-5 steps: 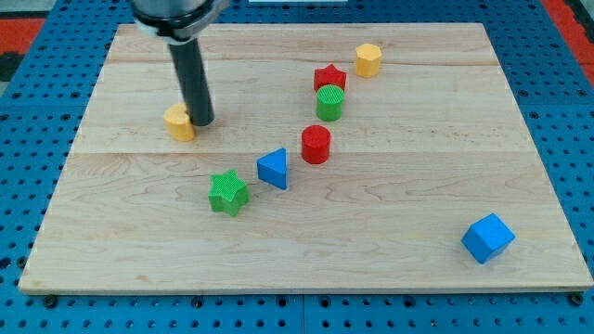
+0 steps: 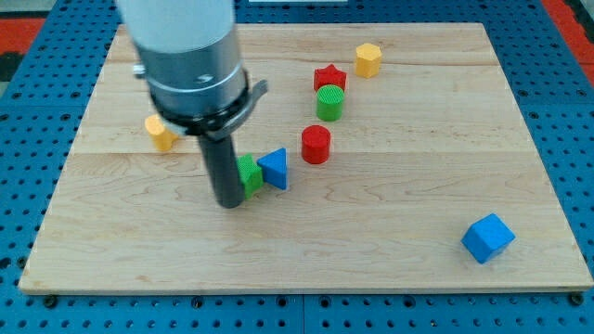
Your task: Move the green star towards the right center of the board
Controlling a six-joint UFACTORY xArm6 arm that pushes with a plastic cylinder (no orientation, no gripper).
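My tip [image 2: 229, 203] is down on the board [image 2: 418, 186], planted against the view's left side of the green star [image 2: 249, 174], and the rod hides a good part of that block. There are no fingers here to open or close, just the straight rod, touching the star as far as I can tell. The star sits a little left of the board's middle, and its other side is pressed up against the blue triangular block [image 2: 274, 168] (that one is squarely in the way of a rightward push).

Judging progress: barely begun. The right centre of the board is well apart from the star, with the whole right half left to cross. Contact is made on the correct side, so the set-up looks done; the travel is what remains.

Further along stands the red cylinder [image 2: 316, 145], near the triangle, with the green cylinder [image 2: 329, 102] and red star [image 2: 329, 77] beyond it toward the top edge. A yellow block [image 2: 160, 132] sits near the left edge, a yellow hexagonal block [image 2: 368, 59] near the top edge, and a blue cube [image 2: 487, 237] toward the bottom right corner.
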